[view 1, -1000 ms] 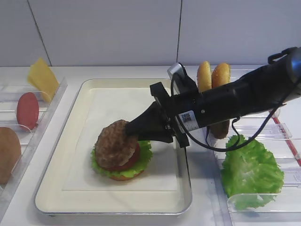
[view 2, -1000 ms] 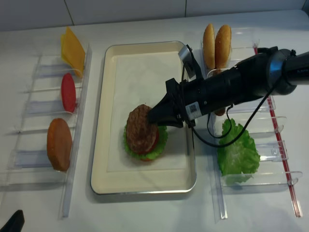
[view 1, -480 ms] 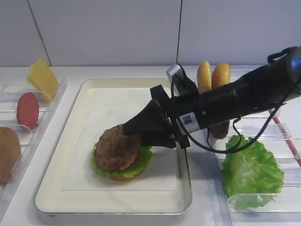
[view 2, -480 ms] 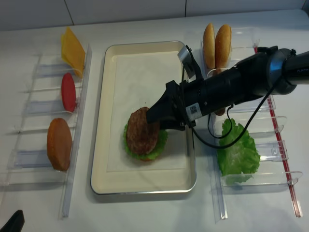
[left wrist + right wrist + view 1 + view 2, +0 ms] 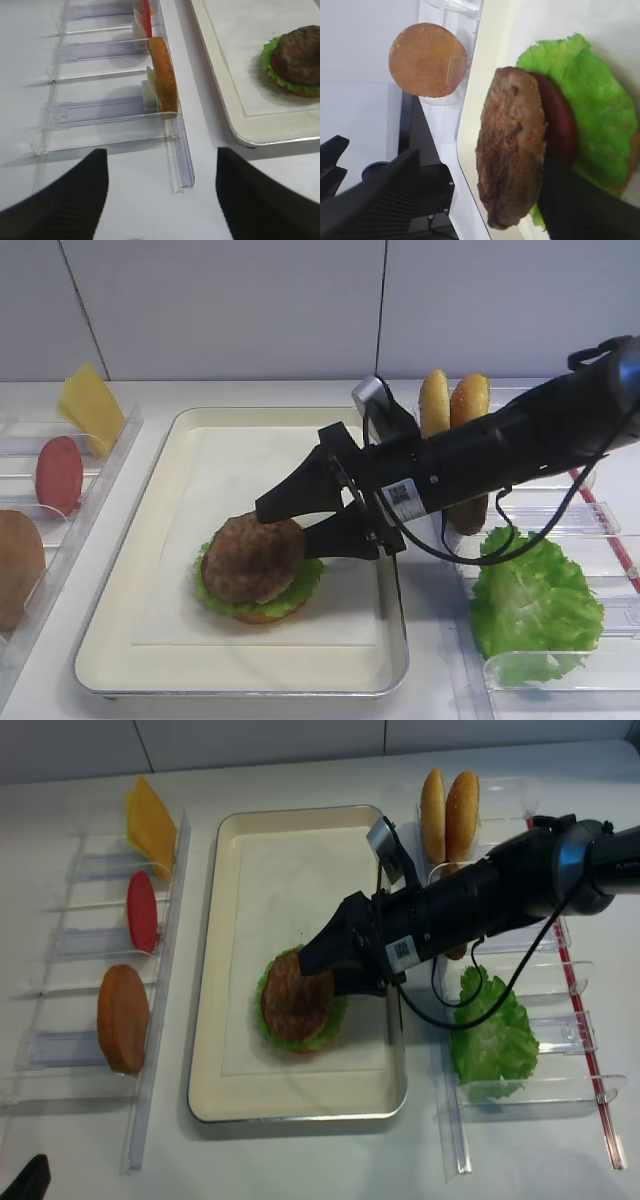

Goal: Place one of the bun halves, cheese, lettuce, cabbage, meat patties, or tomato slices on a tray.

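Fingers of my right gripper (image 5: 292,522) stand spread wide around the dark brown grainy meat patty (image 5: 252,559), which rests on the lettuce stack in the cream metal tray (image 5: 130,625), so withdrawing carelessly could clip its edge and slide it off.

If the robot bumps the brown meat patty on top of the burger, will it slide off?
Probably it could. The meat patty lies loose on a smooth tomato slice and ruffled lettuce, so a nudge may shift it. It looks stiff, likely keeping its disc shape. The open right gripper no longer pins it.
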Tool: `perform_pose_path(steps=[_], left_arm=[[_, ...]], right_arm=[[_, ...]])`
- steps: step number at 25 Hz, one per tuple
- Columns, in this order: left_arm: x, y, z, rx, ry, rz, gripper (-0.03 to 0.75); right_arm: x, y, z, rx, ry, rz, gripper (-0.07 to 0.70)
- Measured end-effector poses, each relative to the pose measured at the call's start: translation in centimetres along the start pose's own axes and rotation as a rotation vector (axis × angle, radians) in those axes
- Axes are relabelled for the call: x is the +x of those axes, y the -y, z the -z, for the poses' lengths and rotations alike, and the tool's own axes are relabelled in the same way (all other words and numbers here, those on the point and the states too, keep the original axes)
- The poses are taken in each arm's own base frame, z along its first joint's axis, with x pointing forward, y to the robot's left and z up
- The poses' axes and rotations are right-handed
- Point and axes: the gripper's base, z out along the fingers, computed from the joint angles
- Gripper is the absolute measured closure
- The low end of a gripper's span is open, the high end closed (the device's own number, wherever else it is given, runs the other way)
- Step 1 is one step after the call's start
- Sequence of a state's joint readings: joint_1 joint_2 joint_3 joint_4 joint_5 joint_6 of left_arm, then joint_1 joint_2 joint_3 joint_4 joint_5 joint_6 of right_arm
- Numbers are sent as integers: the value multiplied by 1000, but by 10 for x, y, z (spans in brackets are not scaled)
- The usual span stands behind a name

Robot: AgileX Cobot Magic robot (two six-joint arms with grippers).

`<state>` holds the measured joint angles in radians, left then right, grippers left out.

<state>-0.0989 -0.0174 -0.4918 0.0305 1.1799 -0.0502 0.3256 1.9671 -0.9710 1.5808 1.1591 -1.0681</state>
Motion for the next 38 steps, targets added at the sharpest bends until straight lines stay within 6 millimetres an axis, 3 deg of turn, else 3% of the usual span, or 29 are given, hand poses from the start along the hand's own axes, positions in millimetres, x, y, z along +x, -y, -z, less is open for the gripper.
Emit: perform_pose_path(steps=[11,20,27,32,38], left_arm=[[0,0,0,0,0,0,293],[0,0,0,0,0,0,293],[0,0,0,0,0,0,293],[0,0,0,0,0,0,293],[0,0,0,0,0,0,293]], right_arm=[[-17,-5,3,159,-106,38,122],[-17,-11,7,198,-135,45,122],[-34,-45,20,265,-204,133,122],[-54,-71,37,437,-226,235,122],[-59,-100,66,660,-221,349,122]])
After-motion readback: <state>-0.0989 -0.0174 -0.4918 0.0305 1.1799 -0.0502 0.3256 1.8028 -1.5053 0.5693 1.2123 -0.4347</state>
